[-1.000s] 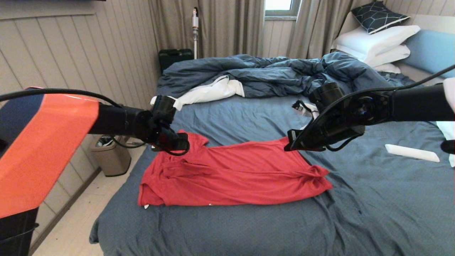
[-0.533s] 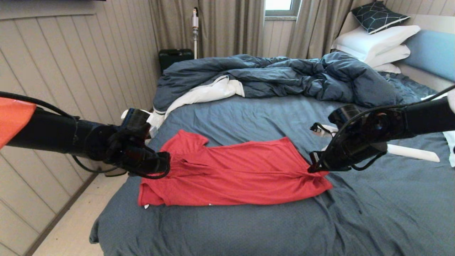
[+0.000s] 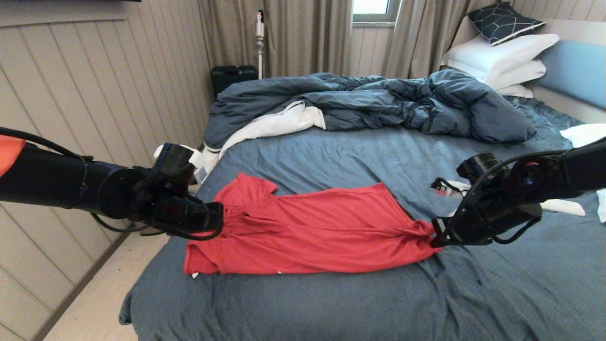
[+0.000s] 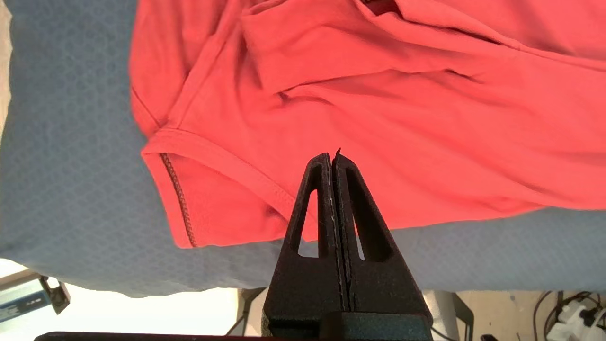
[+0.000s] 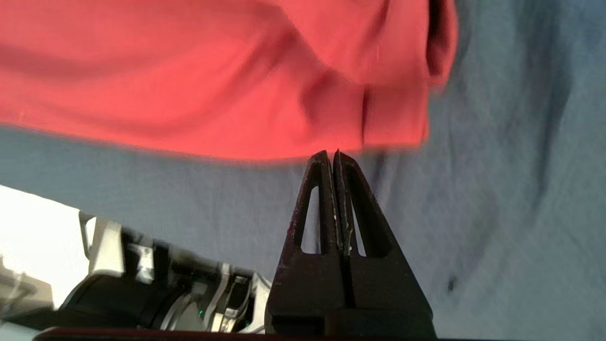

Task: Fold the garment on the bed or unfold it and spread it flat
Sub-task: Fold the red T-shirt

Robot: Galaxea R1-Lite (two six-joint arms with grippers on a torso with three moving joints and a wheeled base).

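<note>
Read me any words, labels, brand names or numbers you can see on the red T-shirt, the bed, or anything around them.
There is no text that can be read.
Red T-shirt: plain, no print.
Small white tag on the right arm's wrist: has a red mark, too small to read.
Box by the floor in the left wrist view: markings too blurred to read.
Pillows and bed sheet: no writing.

Left gripper (image 3: pixel 215 220) low at the left end of the garment (image 3: pixel 307 229), fingers pressed together, nothing between them. Right gripper (image 3: pixel 438 232) low at its right end, fingers likewise together. Both forearms near horizontal.
</note>
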